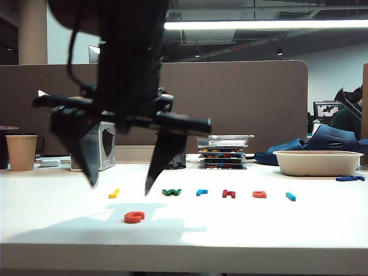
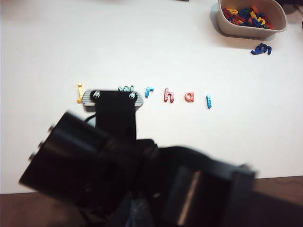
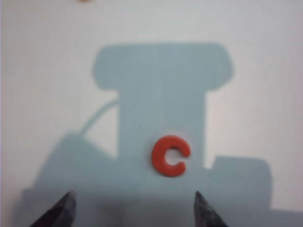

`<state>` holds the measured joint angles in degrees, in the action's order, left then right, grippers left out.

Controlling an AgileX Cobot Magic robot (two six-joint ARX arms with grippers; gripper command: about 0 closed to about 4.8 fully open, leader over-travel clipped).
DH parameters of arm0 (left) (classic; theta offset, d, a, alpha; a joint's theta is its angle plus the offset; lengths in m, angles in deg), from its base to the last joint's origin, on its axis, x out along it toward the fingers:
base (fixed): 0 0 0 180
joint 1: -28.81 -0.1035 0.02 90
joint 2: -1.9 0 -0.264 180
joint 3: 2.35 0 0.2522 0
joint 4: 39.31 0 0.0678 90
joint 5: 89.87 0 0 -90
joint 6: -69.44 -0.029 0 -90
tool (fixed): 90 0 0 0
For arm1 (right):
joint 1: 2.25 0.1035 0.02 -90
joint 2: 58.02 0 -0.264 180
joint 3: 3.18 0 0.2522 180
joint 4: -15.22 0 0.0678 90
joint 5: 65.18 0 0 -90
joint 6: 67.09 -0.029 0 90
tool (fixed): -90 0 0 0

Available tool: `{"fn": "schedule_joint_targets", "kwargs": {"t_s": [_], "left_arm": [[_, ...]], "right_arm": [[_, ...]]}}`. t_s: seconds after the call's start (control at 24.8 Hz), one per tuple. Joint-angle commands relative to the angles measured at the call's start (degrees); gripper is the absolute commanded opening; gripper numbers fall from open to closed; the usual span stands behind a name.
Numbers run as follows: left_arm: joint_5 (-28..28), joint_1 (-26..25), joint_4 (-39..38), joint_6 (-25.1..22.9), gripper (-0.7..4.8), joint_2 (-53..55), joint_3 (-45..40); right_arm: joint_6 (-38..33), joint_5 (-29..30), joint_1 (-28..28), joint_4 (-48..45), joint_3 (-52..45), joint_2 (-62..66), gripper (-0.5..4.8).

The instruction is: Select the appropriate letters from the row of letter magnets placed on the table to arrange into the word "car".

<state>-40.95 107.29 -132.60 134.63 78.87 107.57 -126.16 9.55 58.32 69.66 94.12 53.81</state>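
The orange "c" (image 1: 134, 217) lies flat on the white table (image 1: 241, 230), in front of the row of letter magnets. My right gripper (image 1: 121, 188) hangs open just above and behind it, holding nothing. In the right wrist view the "c" (image 3: 170, 155) sits in the gripper's shadow, ahead of the open right gripper (image 3: 135, 202). The row holds a yellow letter (image 1: 114, 194), a green one (image 1: 171, 192), the light blue "r" (image 1: 201, 192), a dark red one (image 1: 229, 194), the orange "a" (image 1: 259, 194) and a light blue bar (image 1: 291, 196). The "r" (image 2: 149, 91) and "a" (image 2: 189, 97) also show in the left wrist view. My left gripper's jaws are lost in darkness there.
A paper cup (image 1: 21, 152) stands at the far left and a grey box (image 1: 104, 146) behind the right gripper. A stack of trays (image 1: 223, 150) sits at the back. A beige tub (image 1: 317, 163) of spare letters and a navy piece (image 1: 350, 178) are at the right.
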Motion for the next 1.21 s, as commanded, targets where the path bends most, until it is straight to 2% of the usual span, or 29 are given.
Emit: {"fn": "schedule_joint_targets", "kwargs": {"t_s": [0.04,0.52,1.01,1.13,1.21], "left_arm": [[-0.2,0.0,0.1,0.0,-0.06,-0.2,0.1],[-0.1,0.0,0.1,0.0,-0.05,-0.2,0.1],[-0.2,0.0,0.1,0.0,-0.05,-0.2,0.1],[-0.2,0.0,0.1,0.0,-0.06,-0.2,0.1],[-0.2,0.0,0.1,0.0,-0.05,-0.2,0.1]], "right_arm": [[-2.4,-0.1,-0.3,-0.3,0.1,1.4,3.15],[-8.9,-1.6,-1.1,-2.3,0.1,4.5,3.06],[-10.0,1.3,-1.0,-0.5,0.2,6.4,3.03],[-10.0,2.5,-0.9,0.4,0.2,6.4,2.65],[-10.0,2.8,-0.7,0.8,0.2,6.4,2.61]]}}
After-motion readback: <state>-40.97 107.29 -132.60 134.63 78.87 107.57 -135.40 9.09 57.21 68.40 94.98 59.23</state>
